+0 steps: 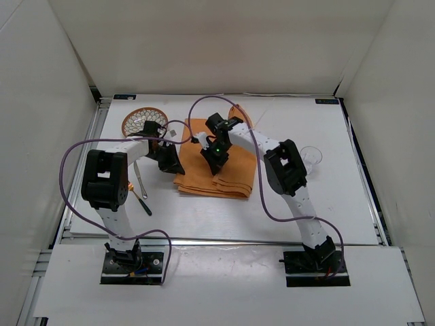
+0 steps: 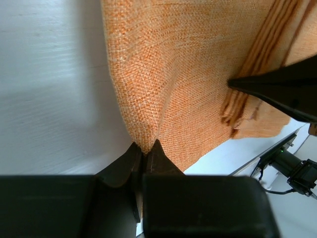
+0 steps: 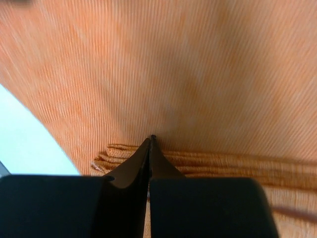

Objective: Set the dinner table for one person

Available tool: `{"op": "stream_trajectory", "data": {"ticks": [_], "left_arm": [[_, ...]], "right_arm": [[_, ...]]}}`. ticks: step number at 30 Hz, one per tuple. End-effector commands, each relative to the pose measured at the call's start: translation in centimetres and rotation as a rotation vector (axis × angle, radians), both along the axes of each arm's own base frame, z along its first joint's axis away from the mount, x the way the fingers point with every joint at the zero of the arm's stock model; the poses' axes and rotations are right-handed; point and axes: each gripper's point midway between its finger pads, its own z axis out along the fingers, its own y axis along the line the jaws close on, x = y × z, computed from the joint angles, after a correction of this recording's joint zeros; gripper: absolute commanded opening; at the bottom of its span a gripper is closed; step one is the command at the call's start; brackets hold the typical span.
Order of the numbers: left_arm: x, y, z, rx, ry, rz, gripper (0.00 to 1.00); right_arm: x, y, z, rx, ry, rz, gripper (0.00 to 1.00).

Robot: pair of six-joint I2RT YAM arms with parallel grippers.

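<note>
Your desk [image 1: 340,197] is flat, white and walled; the left claw [image 2: 145,148] pinches the orange placemat [image 2: 183,74], the right claw [image 3: 150,141] is closed.

The cloth [image 1: 234,182] lies in the middle of the table [image 1: 340,204]. A bowl [image 1: 144,122] sits at the upper left of the cloth. Two eating tools [image 1: 140,182] lie just left of the cloth. A glass [image 1: 312,157] stands to its right, apart from it.

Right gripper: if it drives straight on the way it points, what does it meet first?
The orange placemat: the right gripper points into it, fingers shut, seemingly almost touching, though depth is unclear.
</note>
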Motion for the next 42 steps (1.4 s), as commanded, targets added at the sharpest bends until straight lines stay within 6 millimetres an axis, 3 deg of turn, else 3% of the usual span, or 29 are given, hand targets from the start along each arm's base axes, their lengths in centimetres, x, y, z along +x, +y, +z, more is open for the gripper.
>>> {"op": "stream_trajectory", "data": {"ticks": [1,7,11,16,18,20,23,24,29,32,35,38,42], "left_arm": [[0.1,-0.1,1.2,-0.010,-0.031,-0.001,0.10],[0.3,-0.2,1.1,-0.010,-0.031,-0.001,0.10],[0.6,-0.2,1.4,-0.011,-0.040,-0.001,0.10],[0.5,0.0,1.4,0.000,-0.048,-0.005,0.10],[0.2,0.0,1.1,0.002,-0.039,-0.005,0.10],[0.2,0.0,1.5,0.000,-0.048,-0.005,0.10],[0.2,0.0,1.5,0.000,-0.048,-0.005,0.10],[0.2,0.0,1.5,0.000,-0.048,-0.005,0.10],[-0.3,0.2,1.4,0.010,-0.045,-0.002,0.10],[-0.5,0.3,1.9,0.008,-0.058,-0.002,0.10],[-0.6,0.4,2.3,0.016,-0.073,0.002,0.10],[-0.7,0.8,2.1,0.040,-0.071,0.021,0.10],[-1.2,1.5,1.9,0.073,-0.061,0.060,0.10]], "right_arm": [[-1.4,-6.2,-0.3,-0.187,-0.008,0.024,0.00],[-1.4,-14.0,2.4,-0.278,0.019,-0.080,0.00],[-0.2,-19.3,4.4,-0.339,-0.047,-0.167,0.00],[1.2,-24.2,7.4,-0.426,-0.157,-0.245,0.00],[1.5,-24.4,9.3,-0.387,-0.167,-0.280,0.00],[2.5,-23.0,11.7,-0.302,-0.213,-0.302,0.00],[2.8,-21.1,13.0,-0.260,-0.237,-0.281,0.00],[3.5,-19.7,13.9,-0.209,-0.261,-0.267,0.00],[7.0,-16.3,14.6,-0.124,-0.307,-0.259,0.00],[9.4,-15.4,12.0,-0.146,-0.343,-0.233,0.00],[11.1,-16.1,7.1,-0.246,-0.315,-0.226,0.00],[12.0,-16.3,6.2,-0.249,-0.306,-0.249,0.00],[12.8,-16.4,6.6,-0.233,-0.322,-0.287,0.00]]}}
